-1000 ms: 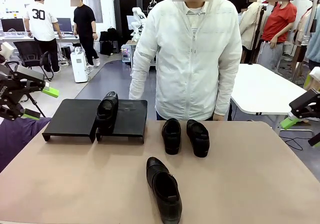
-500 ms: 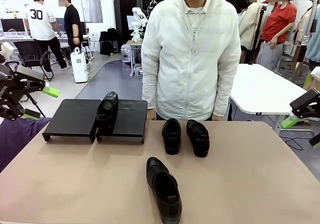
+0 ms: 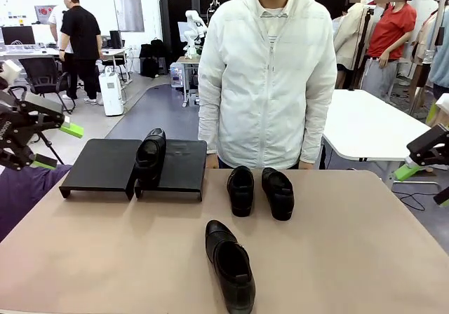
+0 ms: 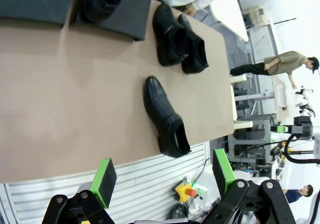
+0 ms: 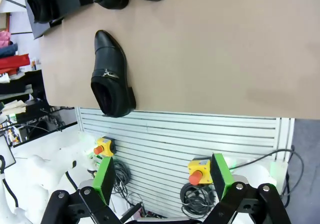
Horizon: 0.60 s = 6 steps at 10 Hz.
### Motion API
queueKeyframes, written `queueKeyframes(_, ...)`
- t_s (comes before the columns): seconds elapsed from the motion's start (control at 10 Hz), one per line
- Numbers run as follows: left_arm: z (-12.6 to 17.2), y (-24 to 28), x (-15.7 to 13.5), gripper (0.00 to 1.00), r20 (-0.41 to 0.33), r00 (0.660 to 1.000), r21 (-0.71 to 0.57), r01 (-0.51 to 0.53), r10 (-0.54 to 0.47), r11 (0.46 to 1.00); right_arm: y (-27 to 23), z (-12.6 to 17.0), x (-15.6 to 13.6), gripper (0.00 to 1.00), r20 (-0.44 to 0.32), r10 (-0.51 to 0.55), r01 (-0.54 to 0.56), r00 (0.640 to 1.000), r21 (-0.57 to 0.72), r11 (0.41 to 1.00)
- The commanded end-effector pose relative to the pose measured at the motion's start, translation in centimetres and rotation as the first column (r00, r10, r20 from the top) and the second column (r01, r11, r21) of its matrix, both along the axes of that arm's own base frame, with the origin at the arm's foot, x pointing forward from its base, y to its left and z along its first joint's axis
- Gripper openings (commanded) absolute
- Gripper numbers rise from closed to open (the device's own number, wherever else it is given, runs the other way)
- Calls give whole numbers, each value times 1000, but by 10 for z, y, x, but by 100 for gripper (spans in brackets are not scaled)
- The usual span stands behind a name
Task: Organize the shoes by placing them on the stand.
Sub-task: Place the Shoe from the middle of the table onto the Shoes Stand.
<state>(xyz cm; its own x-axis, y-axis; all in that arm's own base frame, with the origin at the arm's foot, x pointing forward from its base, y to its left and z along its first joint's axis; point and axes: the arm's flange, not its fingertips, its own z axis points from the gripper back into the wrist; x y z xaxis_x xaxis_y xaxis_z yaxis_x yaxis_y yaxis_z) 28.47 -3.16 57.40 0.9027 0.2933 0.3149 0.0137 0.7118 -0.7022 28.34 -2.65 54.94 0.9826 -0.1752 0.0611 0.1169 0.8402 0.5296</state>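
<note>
One shoe (image 3: 149,153) sits on the stand (image 3: 105,163), on its right platform. The left gripper (image 4: 162,174) and right gripper (image 5: 161,176) hang wide open and empty, so grasping the nearest shoe (image 3: 230,265) looks next.

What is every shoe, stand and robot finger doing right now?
Far shoe: on the right platform.
Two middle shoes: side by side on the table.
Near shoe: alone on the table.
Left platform: holds no shoe yet.
Left fingers: open, holding nothing.
Right fingers: open, holding nothing.
</note>
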Motion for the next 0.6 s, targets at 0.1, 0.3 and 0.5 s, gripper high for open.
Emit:
queueKeyframes(0.1, 2, -167, 3, 100, -403, 915, 173, 96, -18, 980, 1, 3, -1, 100, -9, -16, 16, 1000, 14, 1000)
queueKeyframes(0.3, -35, -276, -6, 100, -542, 836, 313, 297, -87, 902, 1, 3, -1, 100, -9, -16, 16, 1000, 14, 1000)
queueKeyframes(0.5, -96, -359, -2, 100, -567, 820, 423, 369, -76, 827, 1, 3, -1, 100, -9, -16, 16, 1000, 14, 1000)
